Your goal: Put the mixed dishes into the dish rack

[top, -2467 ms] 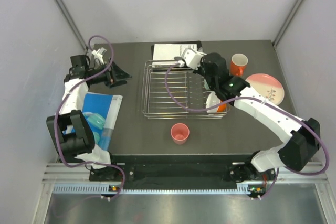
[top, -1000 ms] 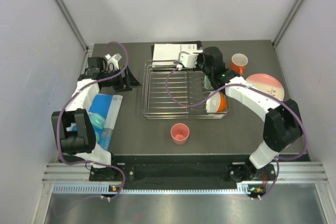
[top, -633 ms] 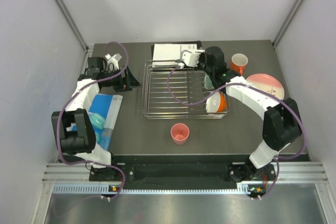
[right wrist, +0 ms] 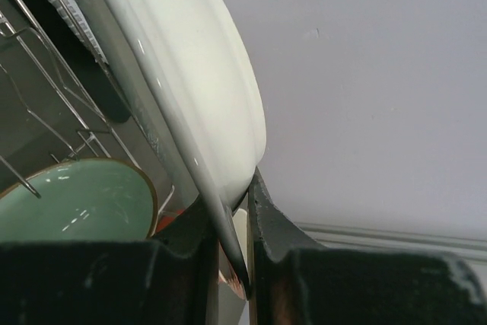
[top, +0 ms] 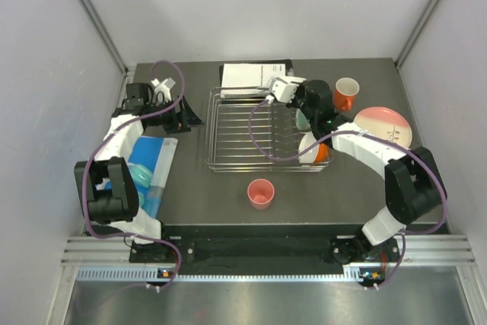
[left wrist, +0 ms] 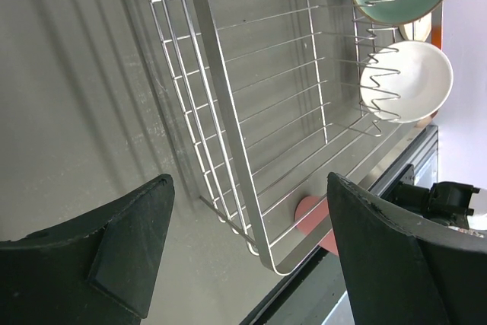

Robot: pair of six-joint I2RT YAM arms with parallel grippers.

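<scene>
The silver wire dish rack (top: 251, 131) stands mid-table. A mint-green bowl (top: 303, 119) and an orange-outside, white-inside bowl (top: 313, 148) stand on edge in its right end. My right gripper (top: 283, 90) hovers over the rack's back right corner, shut on the rim of a white plate (right wrist: 190, 74) held on edge beside the mint-green bowl (right wrist: 76, 199). My left gripper (left wrist: 247, 188) is open and empty just left of the dish rack (left wrist: 228, 112). An orange mug (top: 346, 93), a pale pink plate (top: 384, 129) and a small pink cup (top: 261, 192) rest on the table.
A blue sheet (top: 156, 159) with small teal pieces lies at the left, under the left arm. White printed paper on a black board (top: 251, 74) lies behind the rack. Grey walls close in on three sides.
The right gripper with the white plate has come down towards the rack's back end. The left gripper earlier moved up to the rack's left side and has stayed still since.
</scene>
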